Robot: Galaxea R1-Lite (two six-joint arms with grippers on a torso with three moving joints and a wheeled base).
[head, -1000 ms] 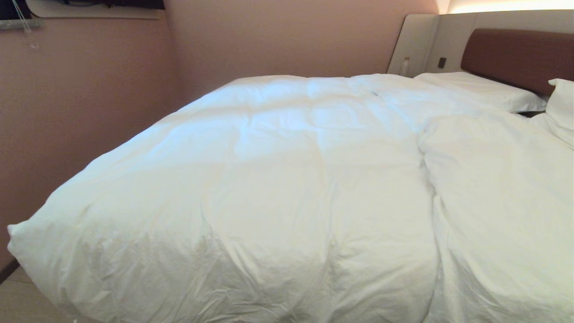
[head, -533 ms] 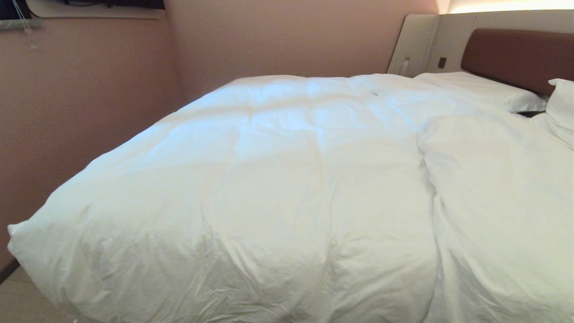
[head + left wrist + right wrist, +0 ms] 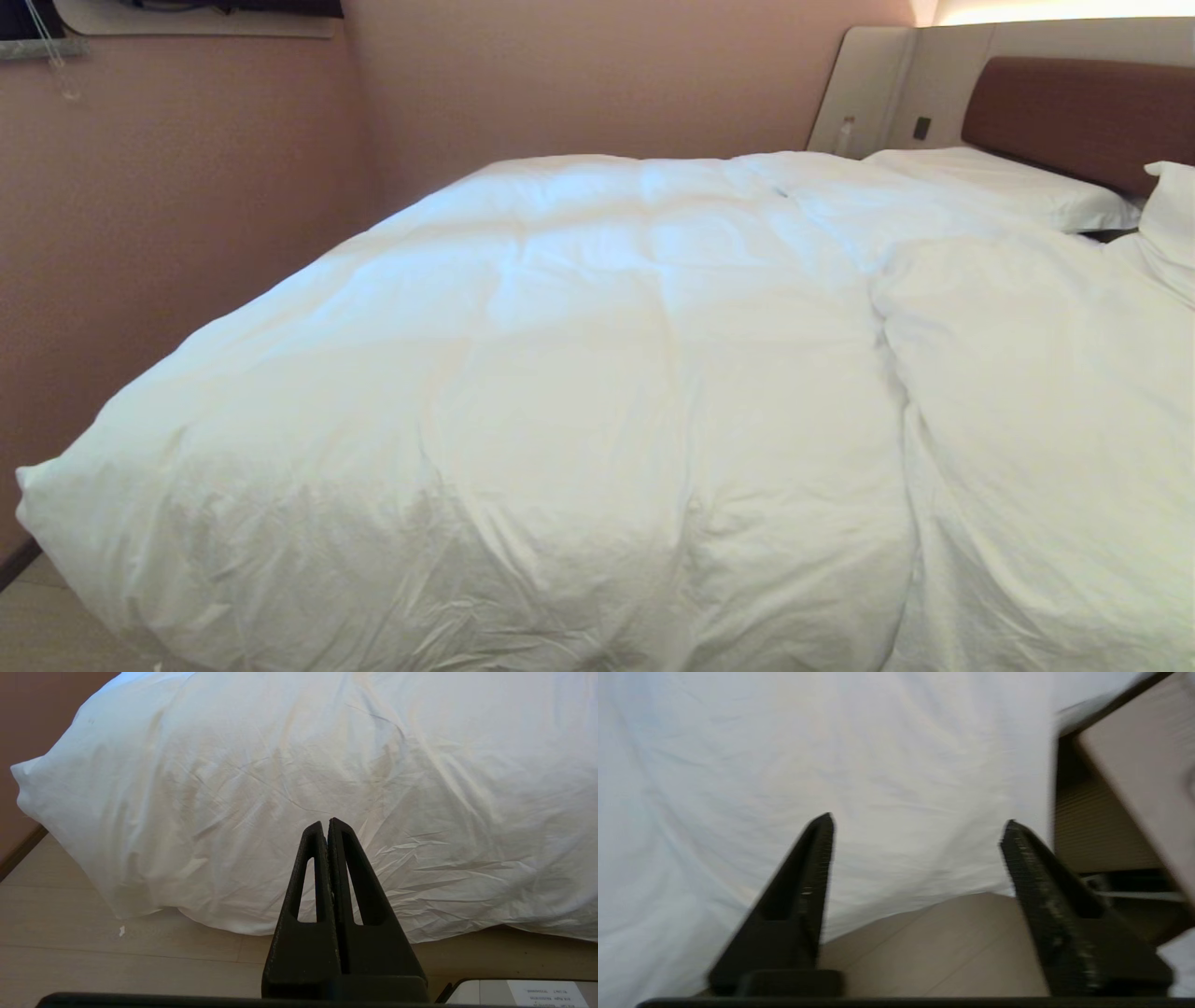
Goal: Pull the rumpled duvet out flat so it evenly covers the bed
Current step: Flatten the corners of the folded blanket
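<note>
While the head view shows only the bed and its surroundings, wrist views reveal left gripper (image 3: 325, 823) clenched, right gripper (image 3: 917, 823) spread.

Neither arm shows in the head view. In its own wrist view, the left gripper (image 3: 325, 828), a pair of black, tapered, hollow-framed plastic fingers, has its jaws pressed flat together along their whole length, with nothing between them; it hangs low, pointing forward and slightly down. The right gripper (image 3: 917, 828), of the same black wedge-shaped build with ribbed inner faces, has its jaws spread wide apart and holds nothing; its outline is smeared by motion blur.
</note>
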